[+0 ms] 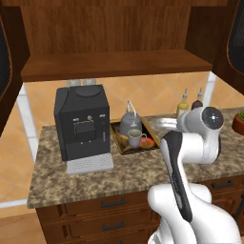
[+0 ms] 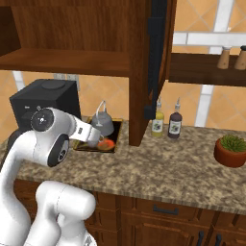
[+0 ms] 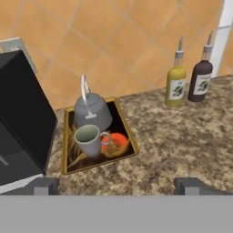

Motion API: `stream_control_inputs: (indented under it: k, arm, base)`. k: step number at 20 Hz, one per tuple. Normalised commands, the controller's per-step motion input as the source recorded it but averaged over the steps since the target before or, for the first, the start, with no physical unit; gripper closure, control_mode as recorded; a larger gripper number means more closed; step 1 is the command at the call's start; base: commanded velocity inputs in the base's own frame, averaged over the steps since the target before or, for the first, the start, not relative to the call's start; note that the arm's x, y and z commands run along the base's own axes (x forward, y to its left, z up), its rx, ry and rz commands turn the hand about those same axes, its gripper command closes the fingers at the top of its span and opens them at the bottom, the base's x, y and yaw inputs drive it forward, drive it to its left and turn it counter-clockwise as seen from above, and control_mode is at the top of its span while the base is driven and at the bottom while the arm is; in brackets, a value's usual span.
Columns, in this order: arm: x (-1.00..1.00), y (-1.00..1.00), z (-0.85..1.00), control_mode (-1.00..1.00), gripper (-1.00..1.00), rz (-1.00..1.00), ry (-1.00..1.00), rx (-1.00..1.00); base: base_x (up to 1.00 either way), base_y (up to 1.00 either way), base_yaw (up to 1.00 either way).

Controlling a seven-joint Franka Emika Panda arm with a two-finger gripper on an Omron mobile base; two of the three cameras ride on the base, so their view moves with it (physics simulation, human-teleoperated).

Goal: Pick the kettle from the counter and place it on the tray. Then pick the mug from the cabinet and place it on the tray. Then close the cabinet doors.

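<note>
The grey kettle [image 1: 129, 121] [image 3: 92, 111] stands at the back of the golden-rimmed tray [image 1: 116, 138] [image 3: 64, 141] on the granite counter [image 1: 95, 176]. In front of the kettle, on the same tray, sits the grey-beige mug [image 1: 135, 138] [image 3: 89, 140], upright. My gripper [image 3: 118, 185] hovers over the counter to the right of the tray, open and holding nothing. Above, the cabinet [image 1: 114, 64] stands open, its doors [image 1: 4, 62] [image 1: 236, 38] swung out to both sides. In the right base view one door [image 2: 156, 53] is seen edge-on.
A big black coffee machine [image 1: 81, 124] stands just left of the tray. Two bottles [image 3: 176, 84] [image 3: 200, 79] stand by the tiled wall to the right. A potted plant [image 2: 231, 150] sits further right. Shakers [image 2: 230, 57] rest on a side shelf.
</note>
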Motion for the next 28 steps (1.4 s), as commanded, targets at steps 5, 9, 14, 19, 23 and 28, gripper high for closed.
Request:
stream_control_inputs:
  k: [5, 9, 14, 19, 23, 28]
  arm:
    - [-0.39, 0.00, 0.17, -1.00, -1.00, -0.15, 0.00, 0.00]
    - [-0.40, 0.00, 0.07, -1.00, -1.00, -0.04, -0.05, 0.00]
    - [-0.39, 0.00, 0.07, -1.00, -1.00, 0.00, -0.05, 0.00]
    - [-0.36, -0.01, 0.07, -1.00, -1.00, 0.00, -0.03, 0.00]
    - [-0.33, 0.00, 0.05, -1.00, -1.00, -0.01, -0.02, 0.00]
    - [-0.34, -0.10, 0.05, -1.00, -1.00, -0.04, -0.02, 0.00]
  base:
    - [0.00, 0.00, 0.00]
    - [0.00, 0.00, 0.00]
    - [0.00, 0.00, 0.00]
    - [0.00, 0.00, 0.00]
    - [0.00, 0.00, 0.00]
    - [0.00, 0.00, 0.00]
